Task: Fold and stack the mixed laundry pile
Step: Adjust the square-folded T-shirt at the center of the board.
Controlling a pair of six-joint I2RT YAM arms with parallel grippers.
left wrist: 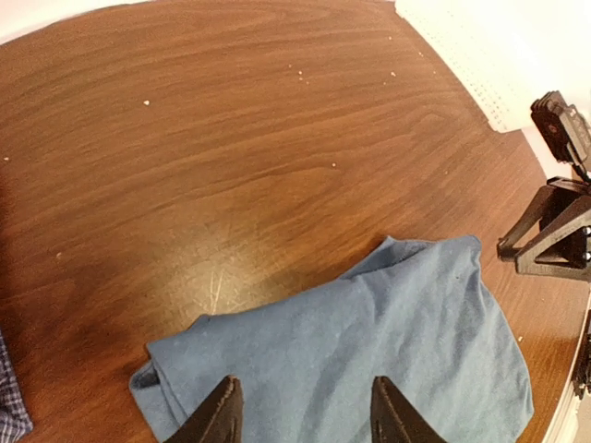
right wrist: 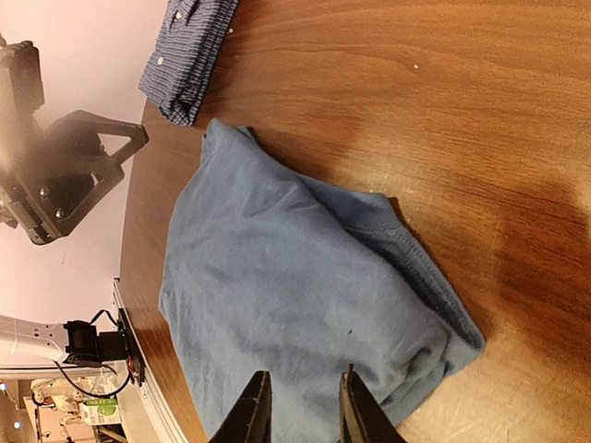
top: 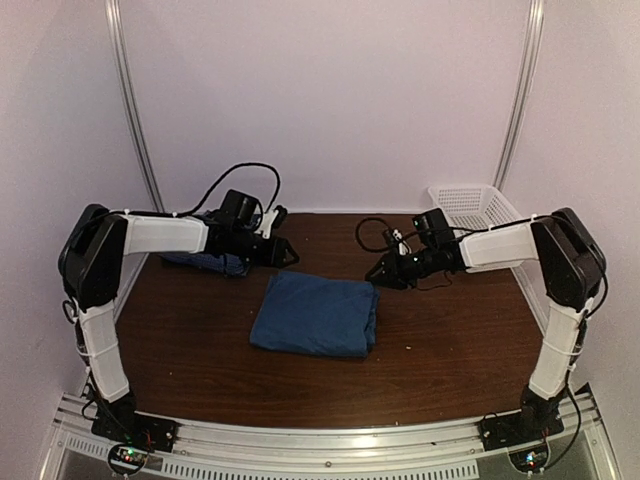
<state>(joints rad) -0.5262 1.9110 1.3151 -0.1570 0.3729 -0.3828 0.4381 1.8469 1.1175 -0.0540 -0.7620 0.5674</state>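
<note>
Lying folded on the counter, the teal t-shirt looks ready for stacking. From it, the checked shirt sits at ten o'clock; both jaws open, empty.

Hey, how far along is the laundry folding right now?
Done: teal t-shirt lies folded mid-table; checked shirt looks folded at the far left. In hand: nothing, left hand and right hand both open near the t-shirt. Left: stacking, the two lie apart.

The left fingers and right fingers flank the far edge of the folded teal t-shirt.
</note>
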